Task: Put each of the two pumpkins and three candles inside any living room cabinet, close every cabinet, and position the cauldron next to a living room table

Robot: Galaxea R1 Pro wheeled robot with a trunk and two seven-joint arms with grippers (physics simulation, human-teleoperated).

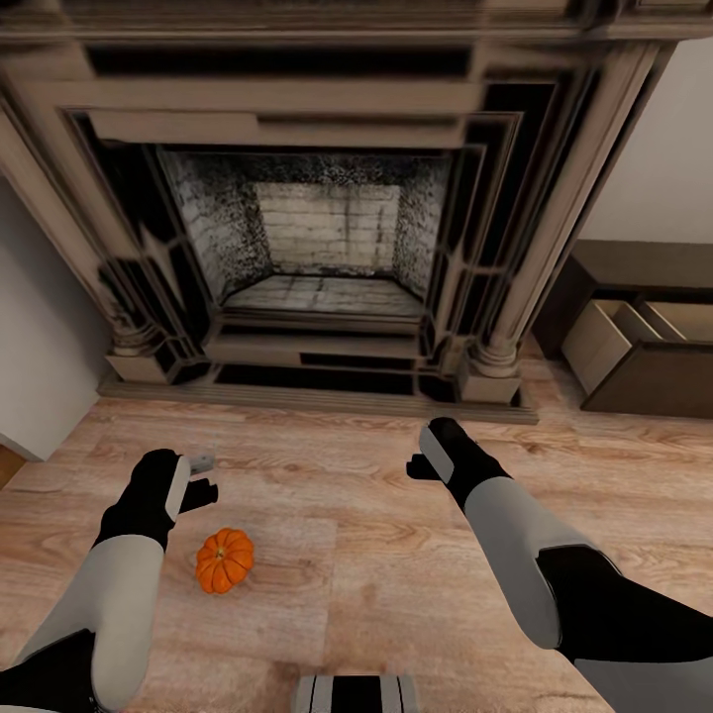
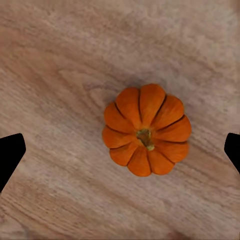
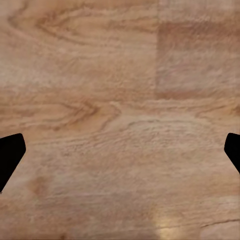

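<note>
One orange ribbed pumpkin [image 1: 225,560] lies on the wood-plank floor in front of the fireplace. My left gripper [image 1: 201,492] hovers just beyond it, open. In the left wrist view the pumpkin [image 2: 146,130] sits between the two spread black fingertips [image 2: 10,156], seen from above, stem up. A small grey candle [image 1: 202,460] rests on the floor right beside the left gripper's far side. My right gripper [image 1: 422,461] hangs open over bare floor, nothing between its fingertips [image 3: 10,155]. The dark-brown cabinet [image 1: 644,381] stands at the right with a pale tan drawer [image 1: 614,337] pulled out.
The ornate grey-black fireplace [image 1: 327,198] fills the wall ahead, its base step [image 1: 317,399] running across the floor. A white wall panel [image 1: 40,366] stands at the left. Open plank floor [image 1: 376,555] stretches between the arms and toward the cabinet.
</note>
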